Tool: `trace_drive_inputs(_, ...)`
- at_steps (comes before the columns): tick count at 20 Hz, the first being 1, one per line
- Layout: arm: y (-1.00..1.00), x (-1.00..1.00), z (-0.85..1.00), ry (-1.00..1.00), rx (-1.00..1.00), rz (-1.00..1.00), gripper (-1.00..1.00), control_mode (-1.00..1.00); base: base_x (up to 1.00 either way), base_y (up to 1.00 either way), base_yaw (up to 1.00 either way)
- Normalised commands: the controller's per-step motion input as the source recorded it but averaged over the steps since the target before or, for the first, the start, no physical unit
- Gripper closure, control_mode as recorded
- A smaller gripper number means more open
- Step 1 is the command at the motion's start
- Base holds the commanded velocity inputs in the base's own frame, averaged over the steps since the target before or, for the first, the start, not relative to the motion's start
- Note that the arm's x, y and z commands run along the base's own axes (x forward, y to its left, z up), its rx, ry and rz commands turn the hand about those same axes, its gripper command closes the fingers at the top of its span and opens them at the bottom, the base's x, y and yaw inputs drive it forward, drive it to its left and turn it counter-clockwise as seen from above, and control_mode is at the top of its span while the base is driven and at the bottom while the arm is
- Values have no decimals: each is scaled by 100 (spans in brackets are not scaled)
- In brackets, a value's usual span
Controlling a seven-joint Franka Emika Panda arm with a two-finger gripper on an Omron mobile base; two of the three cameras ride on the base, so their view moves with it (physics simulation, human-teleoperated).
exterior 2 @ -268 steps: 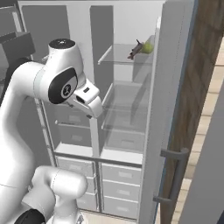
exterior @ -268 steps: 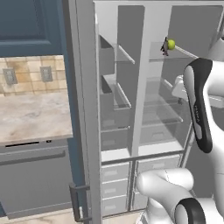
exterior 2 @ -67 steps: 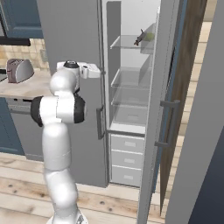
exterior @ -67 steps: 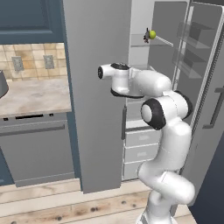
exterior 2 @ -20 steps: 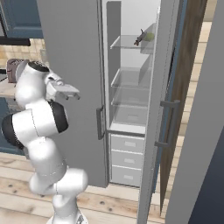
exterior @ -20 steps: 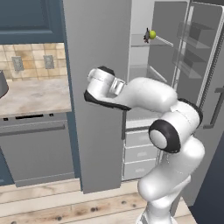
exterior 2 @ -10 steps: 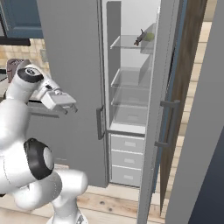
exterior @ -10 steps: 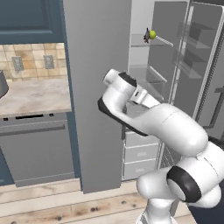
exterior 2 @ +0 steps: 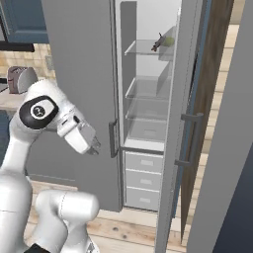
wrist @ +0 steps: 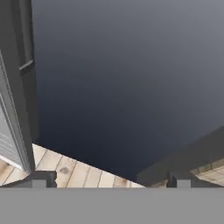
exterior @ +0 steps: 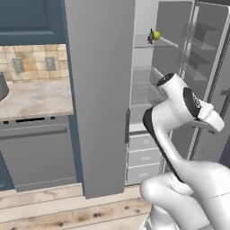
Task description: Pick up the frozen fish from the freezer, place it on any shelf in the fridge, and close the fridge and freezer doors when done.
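The frozen fish (exterior: 150,37) (exterior 2: 158,42) lies on the top glass shelf (exterior 2: 141,48) of the fridge, touching a yellow-green ball (exterior 2: 169,41). The freezer door (exterior: 99,90) (exterior 2: 79,59) on the left is shut. To the right, the fridge door (exterior: 222,63) (exterior 2: 178,148) stands wide open. My gripper (exterior 2: 92,145) (wrist: 111,177) is open and empty, low in front of the unit, well below the fish. In the hand view it faces a dark blue panel (wrist: 131,78) and the floor.
White drawers (exterior 2: 148,183) fill the bottom of the fridge. A marble counter (exterior: 31,96) over a grey appliance (exterior: 40,152) lies to the left, with a toaster (exterior 2: 20,79) on it. A dark blue panel (exterior 2: 232,197) stands close on the right. The floor is pale wood.
The arm has swung from the left, in front of the shut freezer door, across to the right and lower. The jaws stayed open. Fish and ball have not moved, but the freezer door, open at first, is now shut.
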Motion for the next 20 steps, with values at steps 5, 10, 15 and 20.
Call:
trace_drive_inputs(5, -100, -100, 13, -6, 25, 24, -100, -100, 0, 0, 0)
trace_drive_inputs(10, -100, -97, 23, -12, 21, 34, -100, -100, 0, 0, 0)
trace_drive_inputs(15, -100, -41, 20, -20, 12, 45, -100, -100, 0, 0, 0)
trace_drive_inputs(20, -100, 10, 0, -14, 6, 49, -100, -100, 0, 0, 0)
